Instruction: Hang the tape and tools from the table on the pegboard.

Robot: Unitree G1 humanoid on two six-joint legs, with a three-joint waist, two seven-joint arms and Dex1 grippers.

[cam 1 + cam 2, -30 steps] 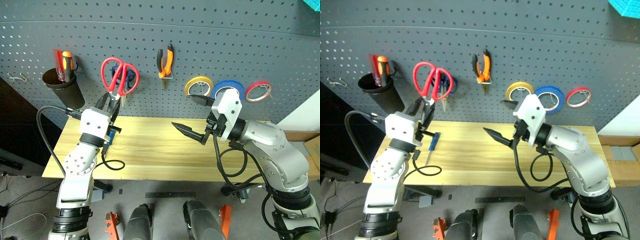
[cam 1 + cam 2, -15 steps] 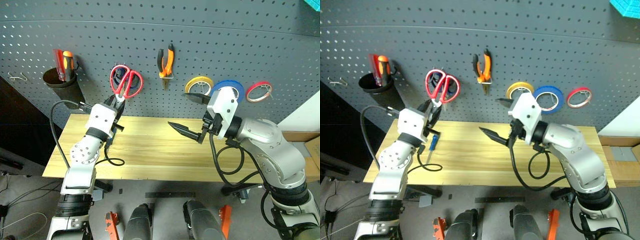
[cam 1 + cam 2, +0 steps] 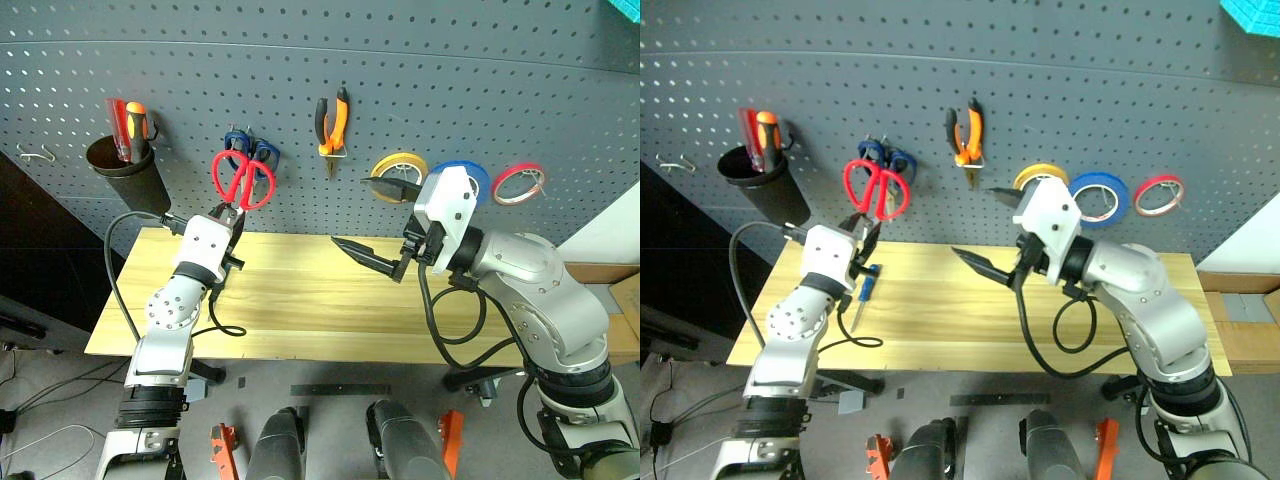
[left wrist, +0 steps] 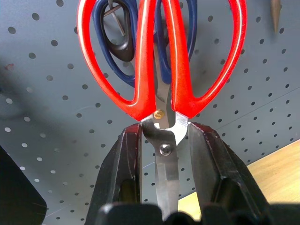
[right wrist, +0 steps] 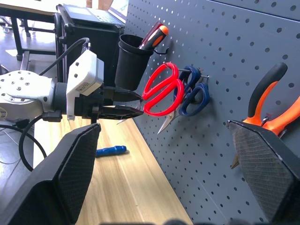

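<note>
My left gripper (image 3: 228, 213) is shut on the blades of the red-handled scissors (image 3: 243, 180), handles up, against the pegboard (image 3: 400, 80). The red handles lie just below and in front of hanging blue-handled scissors (image 3: 250, 148). In the left wrist view both fingers (image 4: 129, 154) flank the scissors' pivot (image 4: 161, 126). My right gripper (image 3: 350, 212) stands open and empty over the middle of the table (image 3: 300, 310). The pliers (image 3: 331, 122) hang on a hook. The blue tape (image 3: 1100, 195) hangs between a yellow and a red roll. The blue-handled screwdriver (image 3: 864, 292) lies on the table under my left arm.
A black cup (image 3: 125, 170) with red and orange screwdrivers hangs at the pegboard's left. A bare hook (image 3: 35, 155) sits further left. The yellow roll (image 3: 1040, 178) and the red roll (image 3: 517, 183) hang on the right. A black cable loops on the table near the left arm.
My left gripper carried the red scissors forward and lower onto the pegboard, and the blue scissors' handles now show above them. The right gripper stayed open in place.
</note>
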